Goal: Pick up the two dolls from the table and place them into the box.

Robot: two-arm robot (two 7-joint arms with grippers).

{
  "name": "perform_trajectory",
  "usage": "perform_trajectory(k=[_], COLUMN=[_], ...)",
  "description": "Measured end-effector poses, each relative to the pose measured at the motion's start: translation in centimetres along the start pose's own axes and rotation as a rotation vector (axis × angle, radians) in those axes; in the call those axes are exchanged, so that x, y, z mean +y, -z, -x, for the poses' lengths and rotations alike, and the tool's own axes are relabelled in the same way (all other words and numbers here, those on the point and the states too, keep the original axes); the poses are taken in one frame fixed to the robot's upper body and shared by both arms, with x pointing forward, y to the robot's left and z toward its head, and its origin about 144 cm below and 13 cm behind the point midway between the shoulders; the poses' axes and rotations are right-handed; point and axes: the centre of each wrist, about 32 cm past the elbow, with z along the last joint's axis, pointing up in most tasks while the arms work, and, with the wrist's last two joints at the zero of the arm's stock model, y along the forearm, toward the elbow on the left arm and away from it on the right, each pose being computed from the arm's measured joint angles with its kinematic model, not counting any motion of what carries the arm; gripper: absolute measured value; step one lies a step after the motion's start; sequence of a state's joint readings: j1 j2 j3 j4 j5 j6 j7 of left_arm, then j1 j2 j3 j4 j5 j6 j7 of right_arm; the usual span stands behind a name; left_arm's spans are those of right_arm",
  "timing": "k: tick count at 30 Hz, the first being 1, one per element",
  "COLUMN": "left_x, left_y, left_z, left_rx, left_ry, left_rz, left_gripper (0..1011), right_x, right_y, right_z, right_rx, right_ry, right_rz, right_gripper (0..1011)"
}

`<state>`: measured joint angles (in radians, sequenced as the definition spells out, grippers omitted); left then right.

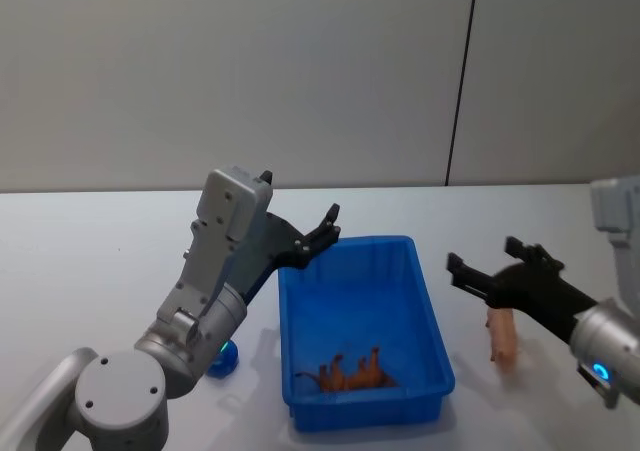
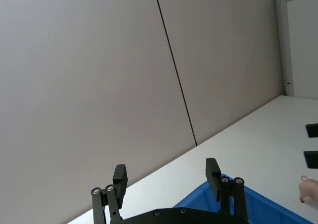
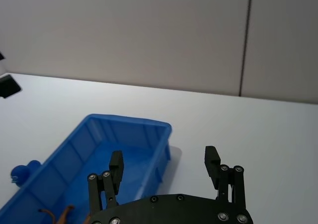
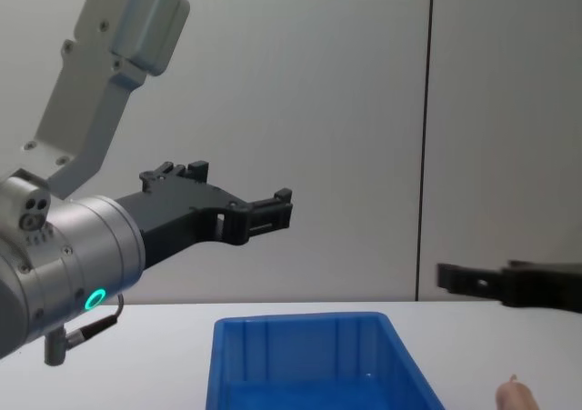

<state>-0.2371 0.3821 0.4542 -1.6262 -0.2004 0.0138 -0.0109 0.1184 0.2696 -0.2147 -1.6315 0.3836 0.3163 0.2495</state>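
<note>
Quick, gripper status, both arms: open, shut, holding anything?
Left gripper: open, empty, raised over the far left corner of the box.
Right gripper: open, empty, raised right of the box.

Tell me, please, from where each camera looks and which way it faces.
Head: up high, looking forward and down at table, box and both arms; left pincer by the box's far left, right pincer to its right.
Chest: lower, looking level across the table at the wall; both arms show.
Left wrist: behind the open left pincer, tilted up at the wall.
Right wrist: behind the open right pincer, facing the box.
Shared: head and right wrist both show the orange doll in the box.
</note>
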Motion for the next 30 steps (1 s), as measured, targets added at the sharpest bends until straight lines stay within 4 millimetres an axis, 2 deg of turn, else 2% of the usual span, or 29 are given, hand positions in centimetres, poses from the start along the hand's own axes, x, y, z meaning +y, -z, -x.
perform_trajectory(k=[14, 30], left_x=[0.0, 0.0], left_y=[0.0, 0.0], left_z=[0.0, 0.0], left_rx=[0.000, 0.000], left_ry=[0.000, 0.000], left_rz=[0.000, 0.000], left_gripper=[1001, 1001], right_x=[-3.4, -3.7], right_y=[2.5, 3.6], right_z=[0.2, 0.8], right_rx=[0.112, 0.156], right_ry=[0.142, 0.167], right_rz=[0.109, 0.152], right_gripper=[1001, 1001])
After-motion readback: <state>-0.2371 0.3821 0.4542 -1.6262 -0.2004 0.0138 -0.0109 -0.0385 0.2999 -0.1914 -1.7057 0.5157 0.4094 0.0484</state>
